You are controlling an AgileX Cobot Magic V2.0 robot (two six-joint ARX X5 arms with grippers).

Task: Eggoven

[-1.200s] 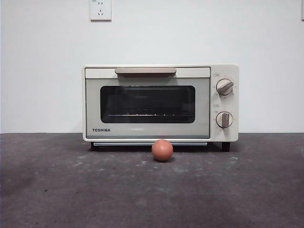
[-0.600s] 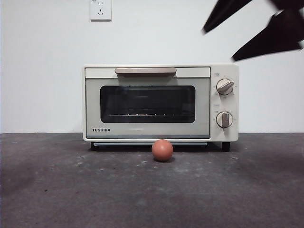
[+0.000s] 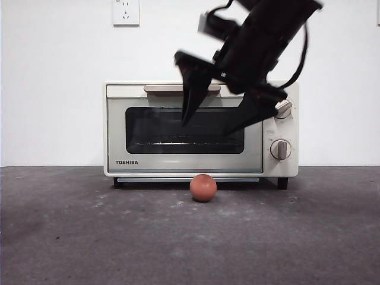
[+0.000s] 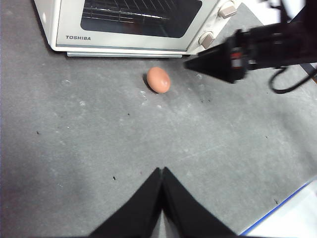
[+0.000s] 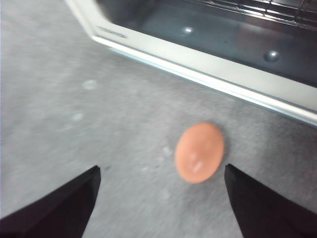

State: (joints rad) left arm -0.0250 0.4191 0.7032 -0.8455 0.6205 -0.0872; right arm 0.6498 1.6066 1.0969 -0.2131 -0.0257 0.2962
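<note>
A reddish-brown egg (image 3: 203, 187) lies on the dark table just before the closed door of the cream TOSHIBA oven (image 3: 119, 130). My right gripper (image 3: 206, 127) hangs open in front of the oven's glass, above the egg and clear of it. In the right wrist view the egg (image 5: 199, 152) lies between the spread jaws of that gripper (image 5: 161, 171), closer to one of them, with the oven's lower door edge (image 5: 208, 69) beyond. My left gripper (image 4: 162, 171) is shut and empty, well back from the egg (image 4: 158, 80) and oven (image 4: 124, 42). The right gripper (image 4: 190, 63) also shows there.
Two round knobs (image 3: 279, 149) sit on the oven's right side, the upper one partly behind the arm. A wall socket (image 3: 126, 12) is high on the white wall. A white, blue-edged surface (image 4: 287, 218) borders the table near the left arm.
The right arm has swung down from the top right corner to the front of the oven door, above the egg. Egg and oven have not moved.
</note>
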